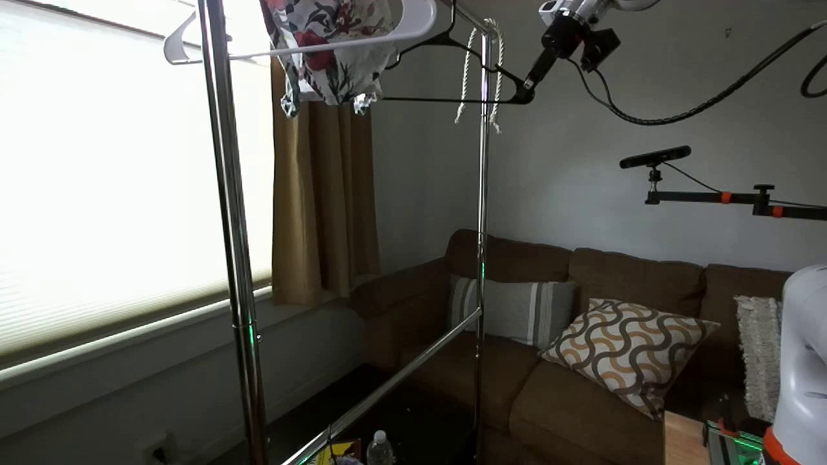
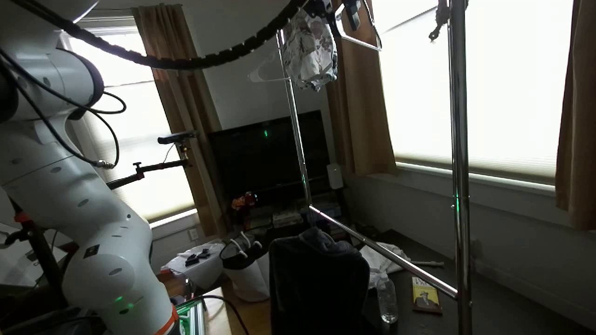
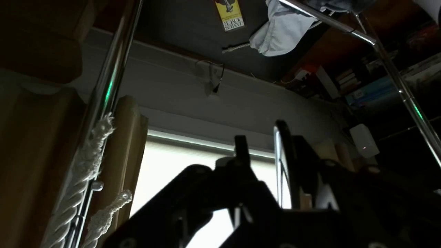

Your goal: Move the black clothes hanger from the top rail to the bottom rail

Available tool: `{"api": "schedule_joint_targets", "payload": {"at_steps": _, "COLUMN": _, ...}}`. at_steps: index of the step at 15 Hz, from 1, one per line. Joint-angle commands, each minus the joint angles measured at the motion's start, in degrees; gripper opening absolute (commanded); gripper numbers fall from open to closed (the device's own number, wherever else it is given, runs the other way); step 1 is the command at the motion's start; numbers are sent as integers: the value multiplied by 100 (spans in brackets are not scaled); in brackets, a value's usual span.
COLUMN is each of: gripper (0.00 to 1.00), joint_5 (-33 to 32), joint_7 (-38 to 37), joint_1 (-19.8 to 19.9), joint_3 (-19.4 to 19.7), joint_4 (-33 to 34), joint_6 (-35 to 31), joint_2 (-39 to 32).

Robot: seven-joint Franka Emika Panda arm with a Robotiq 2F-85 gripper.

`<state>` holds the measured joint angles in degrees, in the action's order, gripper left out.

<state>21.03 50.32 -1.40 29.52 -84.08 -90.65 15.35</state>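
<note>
Tool (image 3: 270, 146) part-open, straddling corner of black clothes hanger (image 1: 444, 40), not yet gripping | squeeze firmly, then unhook upward from top rail (image 1: 471, 19)

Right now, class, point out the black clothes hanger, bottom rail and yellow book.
Black clothes hanger (image 1: 434, 99): in an exterior view, lower bar.
Bottom rail (image 2: 383, 251): in an exterior view, midspan.
Yellow book (image 3: 229, 15): in the wrist view, cover.

Garment rack (image 1: 483, 213): glossy, smooth chrome metal; bottom rail (image 1: 387, 385) likewise. At rack: black clothes hanger (image 1: 444, 40), smooth, plastic-looking; floral garment (image 1: 342, 70), matt printed cloth; rope (image 3: 82, 168), rough, frayed fibre. Behind rack: sofa (image 1: 633, 274), matt cloth. Near rack: bottle (image 2: 386, 300), clear glossy plastic.
</note>
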Motion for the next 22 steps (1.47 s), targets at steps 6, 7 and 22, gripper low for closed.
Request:
{"api": "schedule_joint_targets", "payload": {"at_steps": 6, "gripper": 2, "joint_5": 612, "joint_7": 761, "joint_1": 517, "joint_3": -250, "joint_4": 27, "joint_6": 415, "joint_2": 199}}
{"api": "schedule_joint_targets", "payload": {"at_steps": 7, "gripper": 2, "joint_5": 705, "joint_7": 795, "joint_1": 536, "joint_3": -265, "joint_4": 7, "joint_6": 408, "joint_2": 295}}
{"api": "schedule_joint_targets", "payload": {"at_steps": 22, "gripper": 2, "joint_5": -2541, "joint_7": 1022, "joint_1": 1460, "joint_3": -1001, "joint_4": -3497, "joint_6": -572, "joint_2": 2160}}
